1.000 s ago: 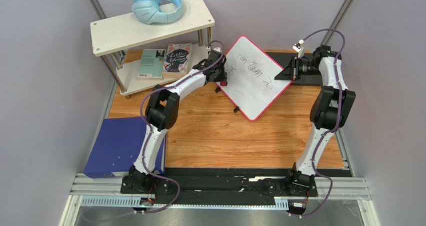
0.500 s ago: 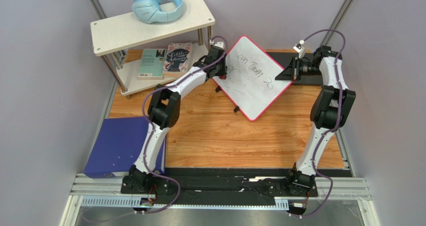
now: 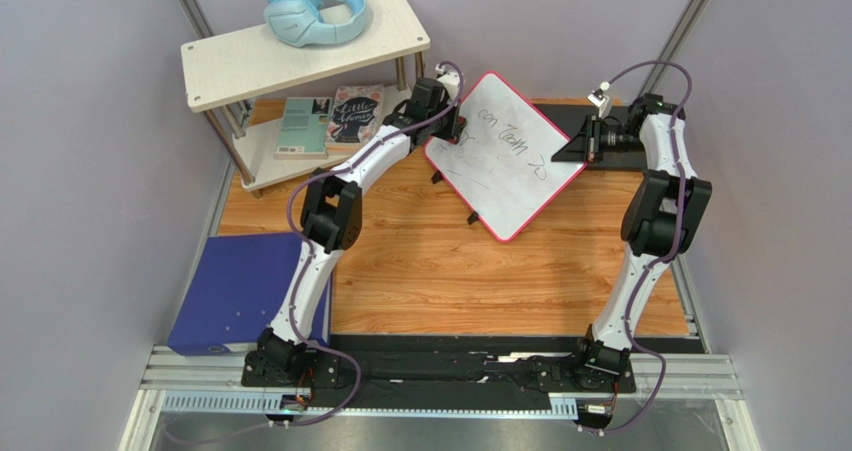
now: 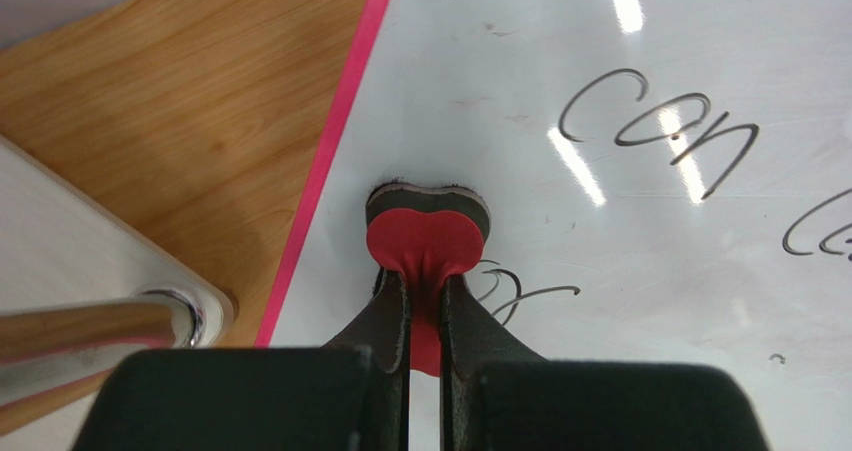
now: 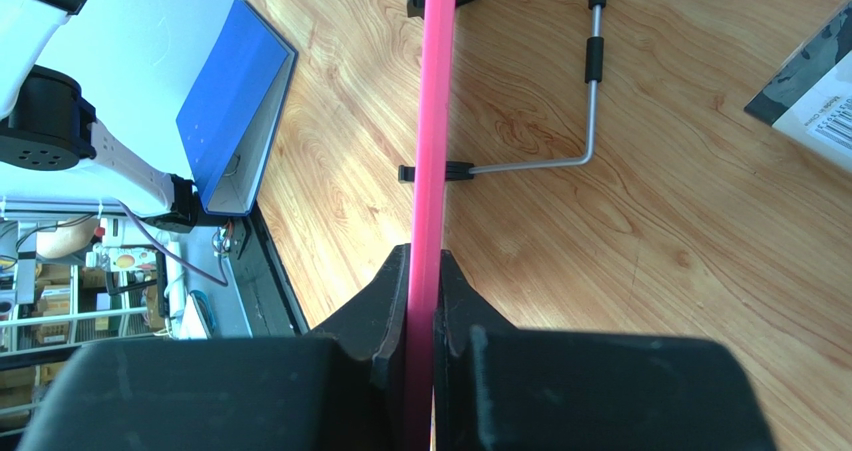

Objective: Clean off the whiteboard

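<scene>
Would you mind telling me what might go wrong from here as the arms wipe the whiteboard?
The eraser in the left pincer sits near the pink rim of the whiteboard; an outward stroke might slip off toward the shelf leg.
The right pincer grips only the thin rim, so wiping pressure may pivot the board or pull it free.
Some of the writing lies away from the eraser and could be missed.

Overhead view looks down from behind; both wrist views sit close, sharing the whiteboard [image 3: 505,156].
</scene>
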Available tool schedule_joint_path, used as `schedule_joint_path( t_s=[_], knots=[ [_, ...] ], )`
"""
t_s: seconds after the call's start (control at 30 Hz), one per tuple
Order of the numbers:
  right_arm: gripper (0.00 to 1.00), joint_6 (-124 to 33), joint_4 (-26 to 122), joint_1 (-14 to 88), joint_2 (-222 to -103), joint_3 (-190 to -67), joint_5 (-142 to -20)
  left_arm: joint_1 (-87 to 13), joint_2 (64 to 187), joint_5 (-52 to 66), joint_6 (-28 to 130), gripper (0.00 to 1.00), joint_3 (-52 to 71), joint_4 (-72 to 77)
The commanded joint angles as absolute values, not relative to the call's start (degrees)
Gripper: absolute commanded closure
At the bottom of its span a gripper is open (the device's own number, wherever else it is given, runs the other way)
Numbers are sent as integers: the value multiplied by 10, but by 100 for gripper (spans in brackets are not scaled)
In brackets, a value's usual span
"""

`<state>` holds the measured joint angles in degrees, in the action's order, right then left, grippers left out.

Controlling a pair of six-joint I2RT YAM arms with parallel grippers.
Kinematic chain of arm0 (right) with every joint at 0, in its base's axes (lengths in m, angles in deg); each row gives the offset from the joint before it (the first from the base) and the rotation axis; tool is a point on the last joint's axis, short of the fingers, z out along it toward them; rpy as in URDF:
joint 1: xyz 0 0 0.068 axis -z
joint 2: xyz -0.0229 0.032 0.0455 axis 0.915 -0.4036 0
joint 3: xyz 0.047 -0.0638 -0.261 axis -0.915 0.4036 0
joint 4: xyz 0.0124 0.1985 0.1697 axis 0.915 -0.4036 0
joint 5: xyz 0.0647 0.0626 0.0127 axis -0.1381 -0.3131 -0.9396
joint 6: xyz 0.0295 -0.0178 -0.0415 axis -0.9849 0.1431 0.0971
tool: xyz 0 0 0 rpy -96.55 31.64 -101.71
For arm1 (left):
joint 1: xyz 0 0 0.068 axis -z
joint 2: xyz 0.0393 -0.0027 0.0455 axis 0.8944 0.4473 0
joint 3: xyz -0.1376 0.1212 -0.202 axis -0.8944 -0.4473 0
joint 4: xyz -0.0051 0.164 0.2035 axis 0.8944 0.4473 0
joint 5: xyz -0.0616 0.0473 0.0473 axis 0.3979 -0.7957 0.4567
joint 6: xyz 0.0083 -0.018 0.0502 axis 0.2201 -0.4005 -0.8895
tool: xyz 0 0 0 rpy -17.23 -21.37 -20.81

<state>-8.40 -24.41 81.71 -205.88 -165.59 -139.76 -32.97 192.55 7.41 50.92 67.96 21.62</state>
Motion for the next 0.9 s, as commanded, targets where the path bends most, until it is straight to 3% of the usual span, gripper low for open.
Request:
schedule_joint_path(
  t_s=[0.0, 0.27, 0.43, 0.87],
  knots=[
    [100, 25, -287, 777, -2076, -1655, -1350, -268, 1946, 171, 418, 100, 709, 205],
    [100, 25, -289, 777, -2076, -1657, -1349, -241, 1953, 157, 388, 100, 727, 267],
    [100, 25, -289, 777, -2076, -1657, -1349, -262, 1955, 80, 471, 100, 717, 312],
    [100, 28, -291, 777, -2075, -1655, -1350, -333, 1885, 11, 667, 100, 555, 314]
  ],
)
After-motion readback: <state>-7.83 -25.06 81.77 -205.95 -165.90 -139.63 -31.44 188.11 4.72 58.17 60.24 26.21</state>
